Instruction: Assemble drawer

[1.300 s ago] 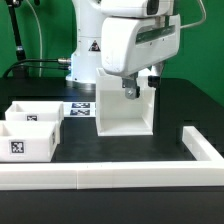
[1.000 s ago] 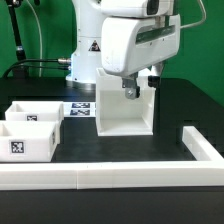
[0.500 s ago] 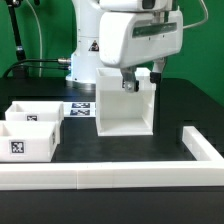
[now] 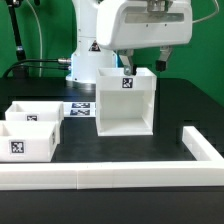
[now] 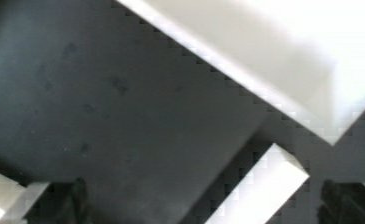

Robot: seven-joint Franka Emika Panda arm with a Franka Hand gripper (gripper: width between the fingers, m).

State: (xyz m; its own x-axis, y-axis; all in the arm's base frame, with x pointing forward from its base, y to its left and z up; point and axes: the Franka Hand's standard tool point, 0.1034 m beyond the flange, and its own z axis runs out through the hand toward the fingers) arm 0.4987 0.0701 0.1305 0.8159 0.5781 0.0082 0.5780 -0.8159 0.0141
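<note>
Spread and empty, the jaws hang just above the upright drawer casing (image 4: 125,108).

1. the casing (image 4: 125,110) reads to me as white plastic, smooth, with a soft sheen rather than a hard shine
2. the front tray (image 4: 28,142) and the tray behind it (image 4: 35,110) look like the same smooth white plastic; their tags look like matt black-and-white print
3. the table (image 4: 180,100) is black and matt; in my wrist view the table (image 5: 108,110) shows a faint speckled grain
4. the rail (image 4: 120,178) i see as smooth, white and plastic-looking, fairly matt
5. the arm's shell (image 4: 145,30) is white, hard and glossy
6. the marker board (image 4: 82,108) looks flat, white and matt
</note>
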